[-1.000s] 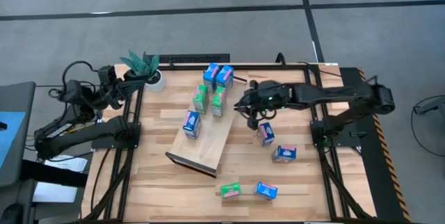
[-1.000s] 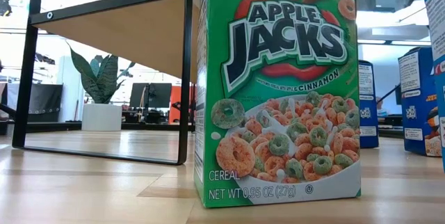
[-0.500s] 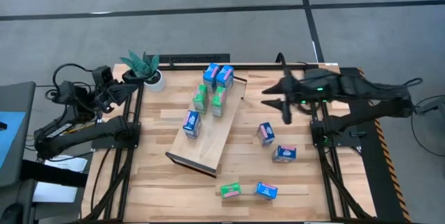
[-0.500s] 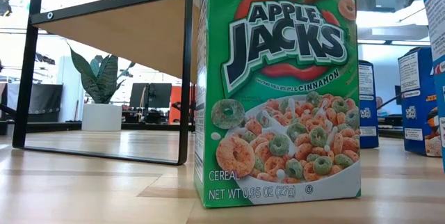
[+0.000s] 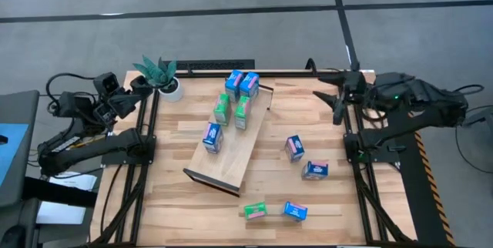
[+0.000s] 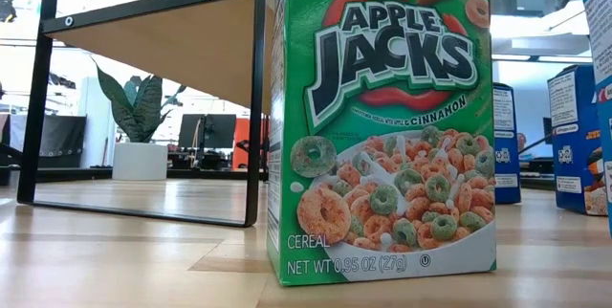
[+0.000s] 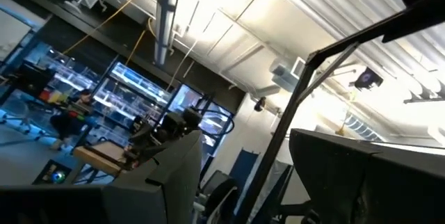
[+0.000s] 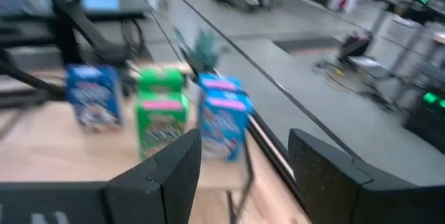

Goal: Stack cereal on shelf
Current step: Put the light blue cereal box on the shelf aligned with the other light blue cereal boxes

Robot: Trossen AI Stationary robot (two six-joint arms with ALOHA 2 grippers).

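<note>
The shelf [image 5: 233, 142] is lying unmoved mid-worktop [image 5: 308, 209], five cereal [image 5: 212, 136] cartons standing on it, four loose to the shelf's right and near the front edge. The right hand [image 5: 336, 98] has been retreating to the far right corner, fingers spread, empty. The left hand [image 5: 115, 102] is waiting off the far left corner, fingers apart.

We saw the shelf [image 5: 231, 152], a long light-wood board with dark end pieces, lying diagonally mid-table. Five cartons stood on its far half: two blue ones [image 5: 240, 83] side by side at the far end, two green ones [image 5: 231, 109] just nearer, one blue carton [image 5: 212, 136] nearer again. Off the shelf on the tabletop lay two blue boxes [image 5: 295, 147] to its right, plus a green box [image 5: 256, 210] and a blue box [image 5: 294, 211] near the front edge
</note>
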